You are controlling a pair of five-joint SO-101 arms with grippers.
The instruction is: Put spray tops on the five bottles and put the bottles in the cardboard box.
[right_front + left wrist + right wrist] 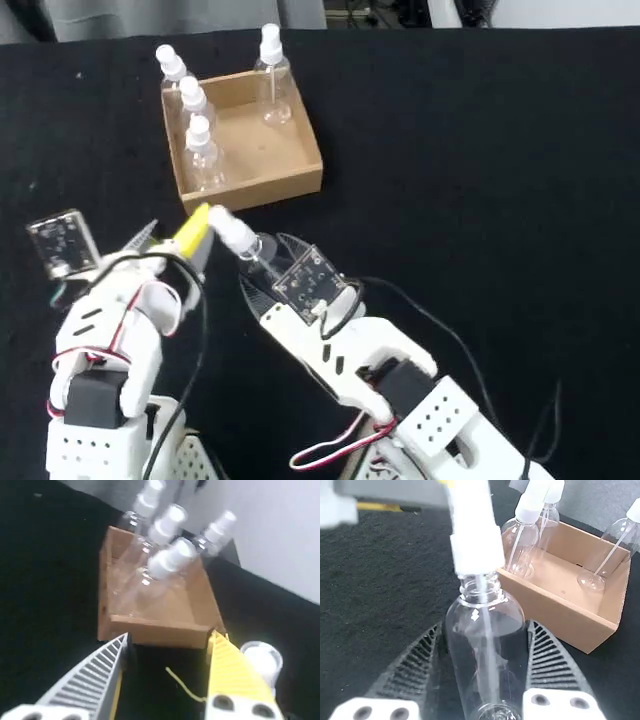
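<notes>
Yellow and grey left gripper point(170, 642): just in front of the cardboard box point(255, 185), jaws spread, nothing between them.

Cardboard box: four clear bottles point(200, 150) stand inside, each already topped. Three are along its left wall and one is at its far right corner.

Fifth bottle point(262, 252): clear plastic, just in front of the box and tilted toward it, clamped round the body by the right gripper point(485, 630).

Spray top point(475, 545): white, resting on the fifth bottle's neck with its dip tube inside. Threads show below the collar, so it is judged not yet screwed home.

Handling note: take the collar squarely and turn it down while the right gripper holds the bottle firm. Keep the tube straight.

Markings: none legible on bottles or box.
</notes>
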